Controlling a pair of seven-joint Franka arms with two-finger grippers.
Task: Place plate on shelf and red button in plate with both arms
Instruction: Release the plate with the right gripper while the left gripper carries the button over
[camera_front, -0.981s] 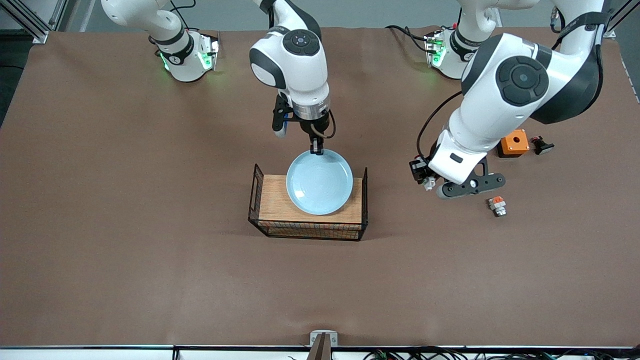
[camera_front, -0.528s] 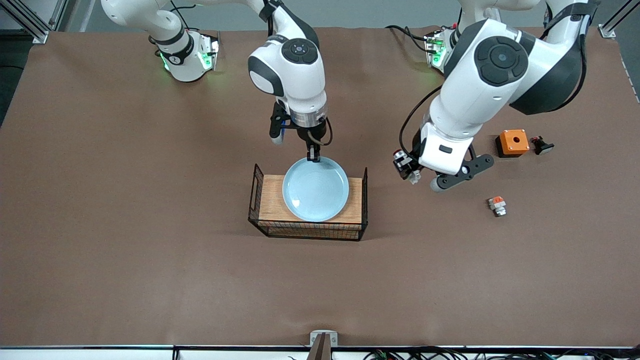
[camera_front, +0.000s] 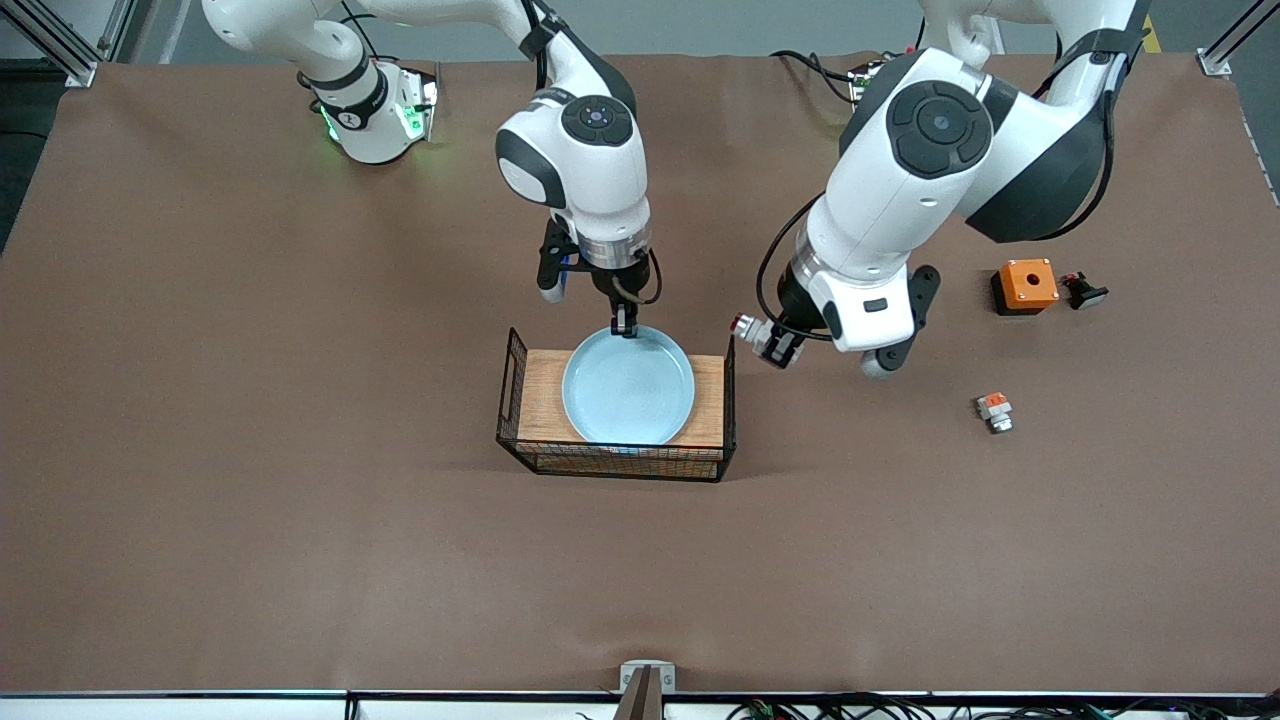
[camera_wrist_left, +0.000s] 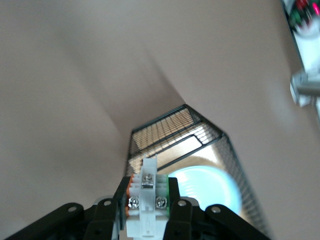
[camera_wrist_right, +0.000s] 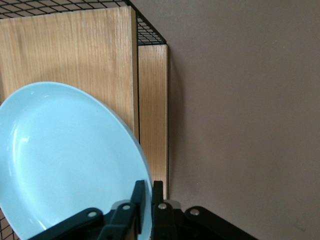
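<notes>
Pinching the raised rim of the plate (camera_front: 628, 386) between near-closed fingers, the right gripper (camera_front: 624, 327) has it over the wooden top of the wire basket (camera_front: 527, 400), at the edge of the plate farthest from the front camera. The right wrist view shows the rim (camera_wrist_right: 142, 185) still caught between the fingers, with the plate sitting tilted against the wooden top (camera_wrist_right: 75, 50) rather than plainly flat. The likely trouble is here: if the fingers spread while the plate is still canted, it could rock, slide toward the basket's side wall, or settle with its edge overhanging the wood. A finger dragging on the rim as the arm lifts could also tug the plate off the top.

The left gripper (camera_front: 775, 345) hangs over the bare table just beside the basket's end toward the left arm, its fingers clamped on the red button, whose white body (camera_wrist_left: 146, 200) shows gripped in the left wrist view. The button is tiny and held near one end, so a quick swing could twist it in the grip. Both arms crowd the basket, so a collision is possible if the left arm comes in before the right one clears.

The orange box (camera_front: 1027, 285) and the white part with the orange block (camera_front: 994, 410) lie well apart from the basket
</notes>
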